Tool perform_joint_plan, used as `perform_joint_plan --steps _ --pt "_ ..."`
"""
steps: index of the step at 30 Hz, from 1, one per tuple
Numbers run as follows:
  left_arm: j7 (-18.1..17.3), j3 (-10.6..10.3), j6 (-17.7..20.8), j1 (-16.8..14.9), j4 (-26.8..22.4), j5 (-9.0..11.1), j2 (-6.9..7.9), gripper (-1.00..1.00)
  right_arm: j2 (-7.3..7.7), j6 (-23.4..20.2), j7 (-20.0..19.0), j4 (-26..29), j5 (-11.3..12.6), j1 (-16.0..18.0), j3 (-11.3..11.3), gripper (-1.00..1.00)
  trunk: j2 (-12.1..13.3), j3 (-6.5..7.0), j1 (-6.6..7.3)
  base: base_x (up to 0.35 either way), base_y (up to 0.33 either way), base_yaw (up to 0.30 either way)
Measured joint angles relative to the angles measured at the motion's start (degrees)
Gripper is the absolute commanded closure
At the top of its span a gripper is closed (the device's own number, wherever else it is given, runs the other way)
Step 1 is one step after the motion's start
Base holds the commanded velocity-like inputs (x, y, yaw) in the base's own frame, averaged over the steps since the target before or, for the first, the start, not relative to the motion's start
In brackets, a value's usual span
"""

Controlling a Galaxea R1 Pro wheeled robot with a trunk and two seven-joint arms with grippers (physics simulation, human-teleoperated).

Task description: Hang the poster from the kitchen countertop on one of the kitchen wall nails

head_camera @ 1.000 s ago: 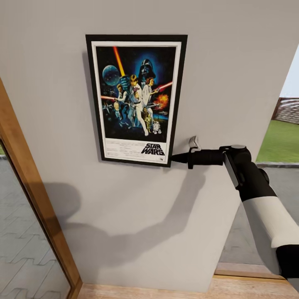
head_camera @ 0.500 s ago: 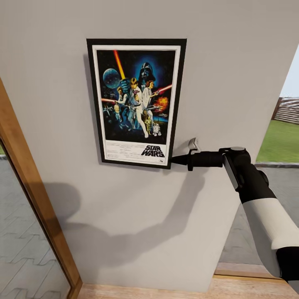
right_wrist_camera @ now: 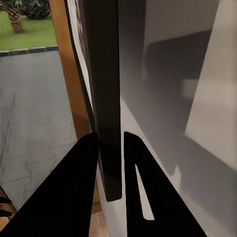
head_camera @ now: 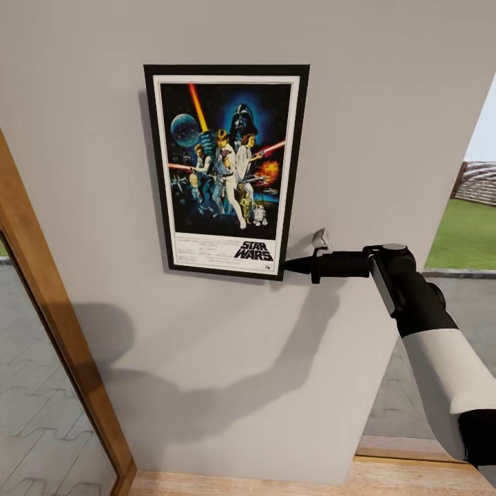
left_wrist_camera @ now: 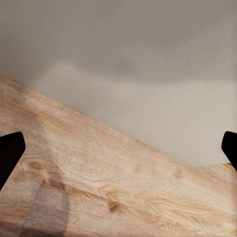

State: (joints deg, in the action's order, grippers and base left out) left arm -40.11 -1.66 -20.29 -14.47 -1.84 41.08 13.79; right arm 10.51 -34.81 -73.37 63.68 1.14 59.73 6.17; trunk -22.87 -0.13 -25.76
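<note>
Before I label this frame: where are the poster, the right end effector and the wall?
poster (head_camera: 227, 169): head view, middle of the print.
right end effector (head_camera: 289, 262): head view, fingertips at the frame's corner.
wall (head_camera: 386, 103): head view, bare part.

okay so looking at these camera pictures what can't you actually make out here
- Wall nail: in the head view the poster covers the wall behind it, so whether it hangs on a nail cannot be told.
- Poster's small print: head view, above the STAR WARS lettering, too small to read.
- Poster face: in the right wrist view only its dark edge shows, between the right gripper fingers.
- Left gripper: left wrist view, fingertips cut off by the side edges.
</note>
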Motion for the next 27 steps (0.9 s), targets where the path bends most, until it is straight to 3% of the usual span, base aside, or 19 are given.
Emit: perform_joint_plan --steps 27 --pt "-0.04 0.00 0.00 0.00 0.00 0.00 0.01 -1.00 0.02 0.00 0.01 -0.14 0.00 -0.07 0.00 1.00 0.00 0.00 0.00 0.000 0.000 0.000"
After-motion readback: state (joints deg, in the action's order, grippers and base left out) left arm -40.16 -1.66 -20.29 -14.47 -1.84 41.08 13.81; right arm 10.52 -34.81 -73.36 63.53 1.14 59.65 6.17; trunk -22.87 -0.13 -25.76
